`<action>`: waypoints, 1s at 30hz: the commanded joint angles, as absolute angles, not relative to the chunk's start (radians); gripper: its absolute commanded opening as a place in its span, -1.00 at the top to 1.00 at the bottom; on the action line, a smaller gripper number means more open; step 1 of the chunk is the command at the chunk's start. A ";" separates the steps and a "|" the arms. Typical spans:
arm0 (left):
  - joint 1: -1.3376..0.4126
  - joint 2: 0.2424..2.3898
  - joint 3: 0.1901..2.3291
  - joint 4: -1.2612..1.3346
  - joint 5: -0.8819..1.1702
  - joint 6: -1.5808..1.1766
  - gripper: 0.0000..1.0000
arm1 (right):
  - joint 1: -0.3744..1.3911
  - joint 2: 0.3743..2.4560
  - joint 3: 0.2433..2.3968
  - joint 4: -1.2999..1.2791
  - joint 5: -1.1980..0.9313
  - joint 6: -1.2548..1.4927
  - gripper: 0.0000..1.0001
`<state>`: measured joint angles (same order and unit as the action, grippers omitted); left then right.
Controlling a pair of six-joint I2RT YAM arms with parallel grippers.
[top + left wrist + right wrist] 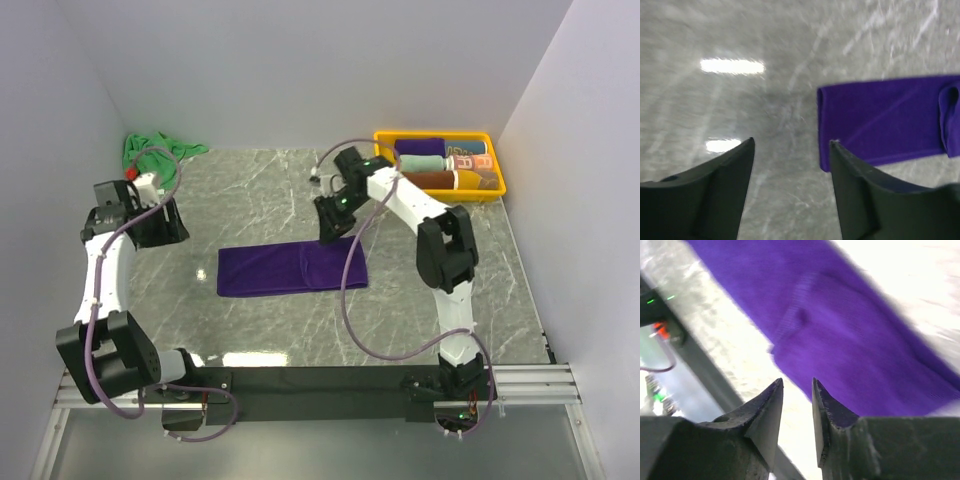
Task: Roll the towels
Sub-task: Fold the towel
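Two pairs stand empty: left fingers (715, 190) wide, right fingers (762, 415) narrowly parted above the purple towel (290, 268).

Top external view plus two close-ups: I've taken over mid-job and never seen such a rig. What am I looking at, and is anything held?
The wide picture looks down from above and behind two robot arms at the near table edge: left arm on the left, right arm on the right. Each close-up comes from a camera on one wrist, looking past that arm's two dark fingers. A purple towel lies folded into a long strip, not yet rolled. A green towel sits crumpled in the far left corner. A yellow tray at the far right holds rolled towels. The left arm's jaws stand wide apart over bare table beside one end of the strip; the right arm's jaws show a narrow gap by the other end. Neither holds anything.
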<state>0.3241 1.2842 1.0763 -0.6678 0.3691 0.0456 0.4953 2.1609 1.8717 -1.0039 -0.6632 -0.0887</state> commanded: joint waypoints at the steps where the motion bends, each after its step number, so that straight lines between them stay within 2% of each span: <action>1: 0.278 1.327 1.043 -0.698 0.404 0.064 -0.26 | 0.422 2.092 1.875 -1.046 -0.542 -0.178 0.28; 8: 0.140 1.482 0.991 -0.698 0.367 0.043 0.08 | 0.388 2.140 1.838 -0.965 -0.322 -0.225 0.31; 13: 0.109 1.598 0.989 -0.686 0.347 0.035 0.09 | 0.390 2.212 1.867 -0.971 -0.325 -0.233 0.29; 18: 0.032 1.721 1.025 -0.703 0.313 0.017 0.21 | 0.388 2.238 1.836 -0.966 -0.354 -0.233 0.30; 22: 0.023 1.784 1.055 -0.690 0.319 -0.027 0.34 | 0.390 2.234 1.766 -0.950 -0.390 -0.218 0.46; 23: 0.023 1.790 1.063 -0.684 0.307 -0.031 0.38 | 0.390 2.224 1.749 -0.945 -0.400 -0.212 0.60; 25: 0.023 1.804 1.080 -0.669 0.250 -0.032 0.49 | 0.388 2.206 1.683 -0.928 -0.411 -0.206 0.75; 26: 0.023 1.809 1.103 -0.655 0.230 -0.029 0.66 | 0.390 2.179 1.658 -0.922 -0.420 -0.201 0.89; 27: 0.023 1.816 1.117 -0.652 0.210 -0.023 0.72 | 0.388 2.163 1.632 -0.905 -0.425 -0.198 0.95; 30: 0.025 1.873 1.215 -0.657 0.152 0.026 0.85 | 0.390 2.100 1.531 -0.882 -0.469 -0.175 1.00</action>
